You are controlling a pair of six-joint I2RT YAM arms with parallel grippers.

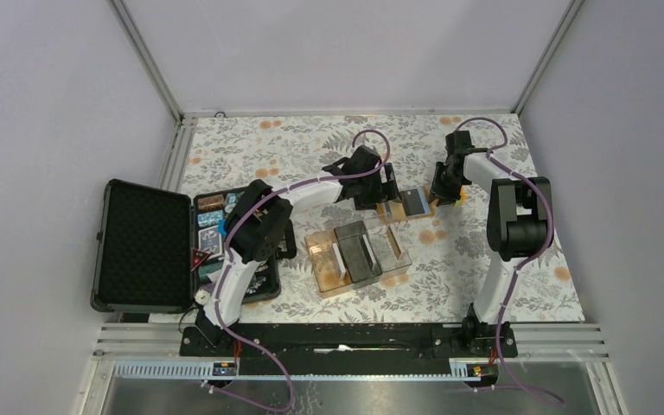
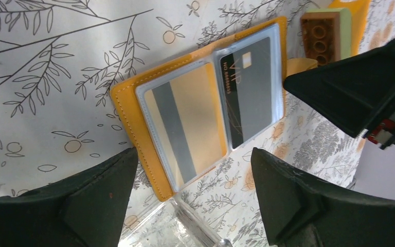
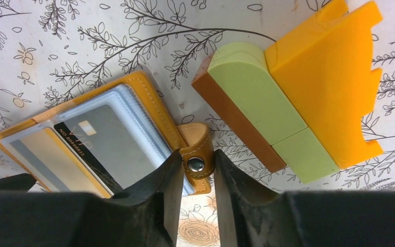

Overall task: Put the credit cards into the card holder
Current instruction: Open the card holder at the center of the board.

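Your left gripper (image 2: 193,167) hangs wide open over the unfolded card holder (image 2: 133,110), mid-worktop (image 1: 311,138) toward the far edge, two credit cards (image 2: 252,98) sleeved inside. Your right gripper (image 3: 195,172) pinches its snap tab (image 3: 195,136).

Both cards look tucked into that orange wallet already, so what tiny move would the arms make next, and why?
Probably the right gripper lifts the snap tab it pinches and starts folding the wallet shut: the gold card and the dark card already sit in its clear sleeves, and the left gripper hangs open above.
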